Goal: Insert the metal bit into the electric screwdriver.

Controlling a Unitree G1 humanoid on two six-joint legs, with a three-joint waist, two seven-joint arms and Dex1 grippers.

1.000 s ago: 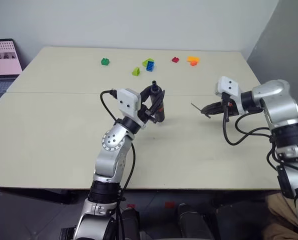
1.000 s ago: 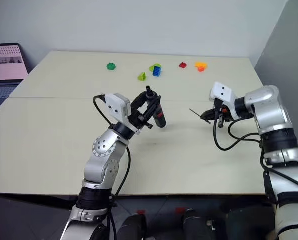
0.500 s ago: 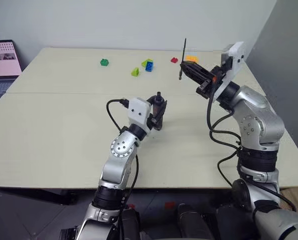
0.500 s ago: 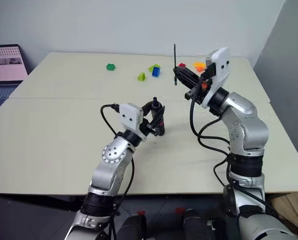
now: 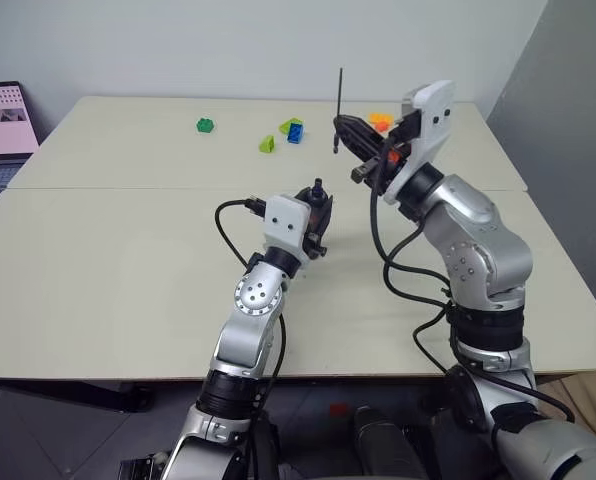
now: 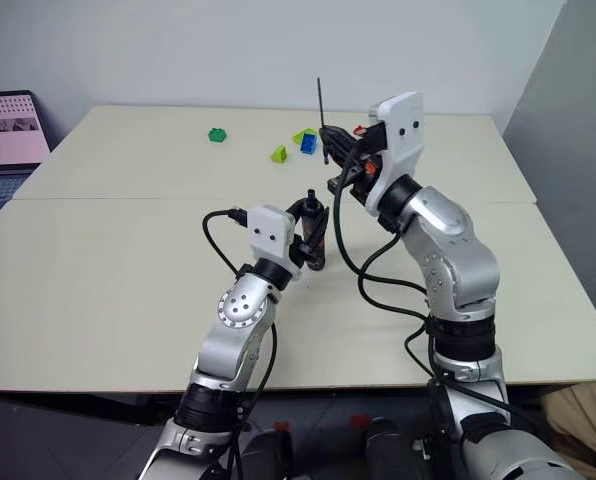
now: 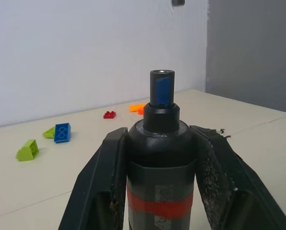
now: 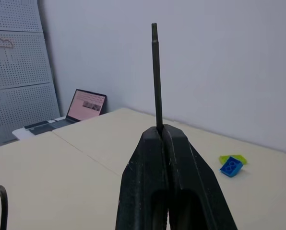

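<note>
Nearest, the left arm reaches forward over the desk [image 5: 108,260] with its left pincer [image 5: 316,212] clamped on the electric screwdriver [image 7: 160,158], which stands about upright with its bluish tip up, clear of the desktop. Just beyond and higher, the right arm bends in from the right, its right pincer [image 5: 340,128] pressed together a little below the middle of the metal bit [image 8: 155,72], which points straight up. Farthest back, small toy bricks [image 5: 292,130] lie scattered on the desk.

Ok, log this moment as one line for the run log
left gripper: shut on electric screwdriver | right gripper: shut on metal bit, upright | bit not yet inserted
</note>
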